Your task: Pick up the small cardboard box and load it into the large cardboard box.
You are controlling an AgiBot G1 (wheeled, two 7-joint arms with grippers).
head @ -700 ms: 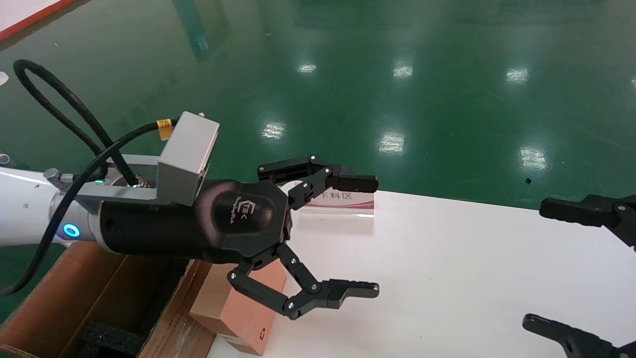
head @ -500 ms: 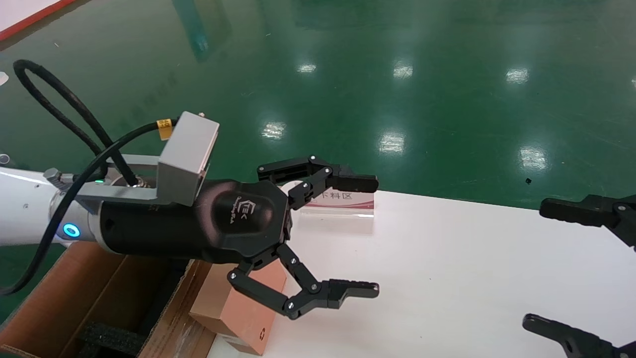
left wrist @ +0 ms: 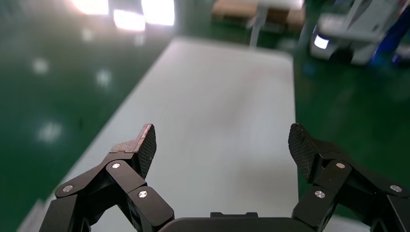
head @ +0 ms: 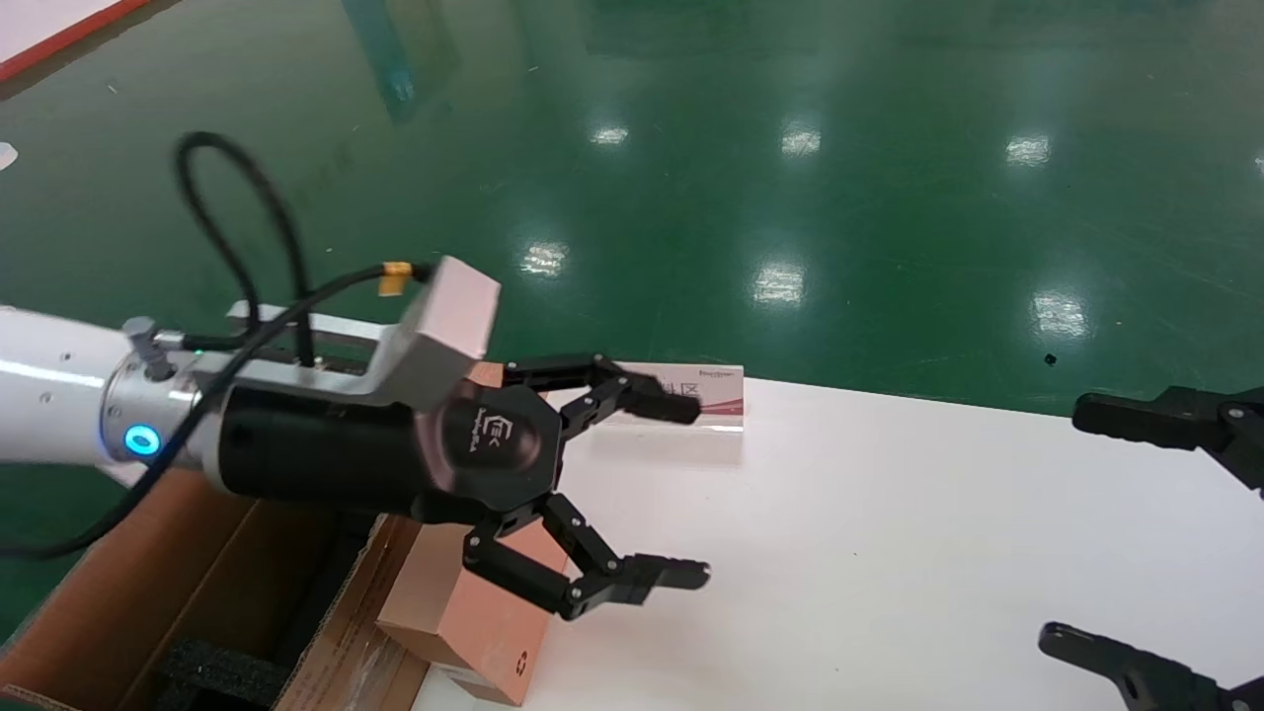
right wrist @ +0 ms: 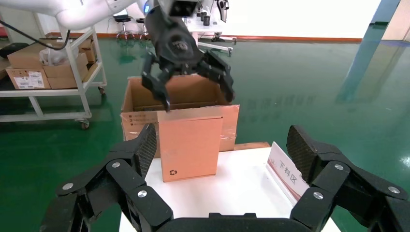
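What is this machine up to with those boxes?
The robot's left end effector hangs open in the air just above the small cardboard box, which stands on the white table at its left end and is not gripped yet. Right beside it, off the table's end, sits the large cardboard box, flaps open, with black foam inside. The right end effector waits open over the table's other end. A small sign stands at the table's far edge.

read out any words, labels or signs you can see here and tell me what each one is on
"下料区": on the white and red sign card standing on the table.
Recycling mark, no words: near a lower corner of the small cardboard box.
Brand logo on the left gripper body: too small to read.
Label on a carton on the cart: too blurred to read.
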